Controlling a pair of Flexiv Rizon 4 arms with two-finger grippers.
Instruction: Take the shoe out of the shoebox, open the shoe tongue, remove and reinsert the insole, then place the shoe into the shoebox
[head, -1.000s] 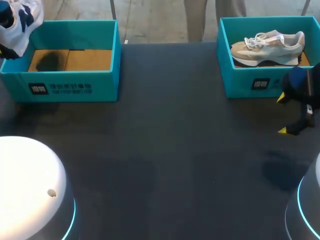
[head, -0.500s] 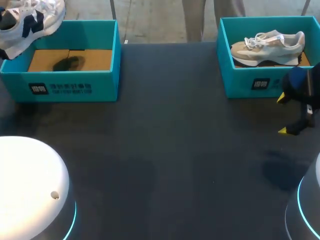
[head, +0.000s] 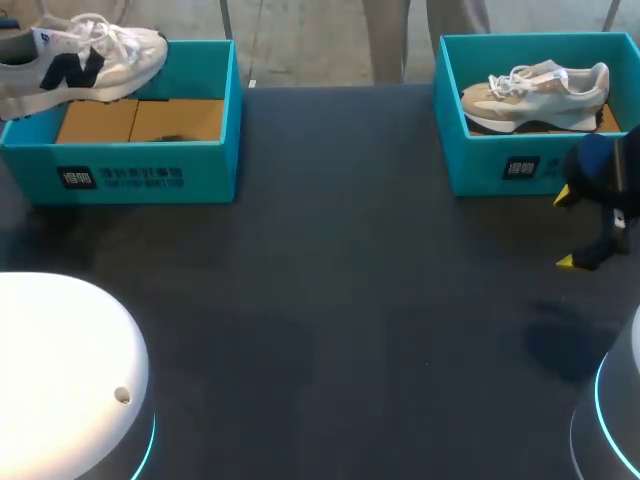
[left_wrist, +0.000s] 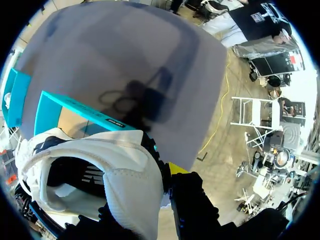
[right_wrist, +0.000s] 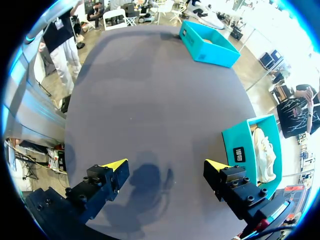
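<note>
Left end effector (left_wrist: 161, 176) pinches the white sneaker (head: 85, 65) by its heel collar, aloft over the far-left shoebox (head: 130, 175). Risky: that thin grip could let the toe swing and clip the box wall. Right end effector (right_wrist: 165, 172) hovers spread at near right.

I see a white shoe (head: 85, 62) with a dark navy side mark, a teal shoebox (head: 215, 160) floored in brown, a second teal box (head: 480, 165), its beige-and-white sneaker (head: 535, 92), and a dark grey table (head: 350, 300).

The white shoe (head: 85, 65) has swung rightward above the left shoebox (head: 200, 160), turning level and side-on.
</note>
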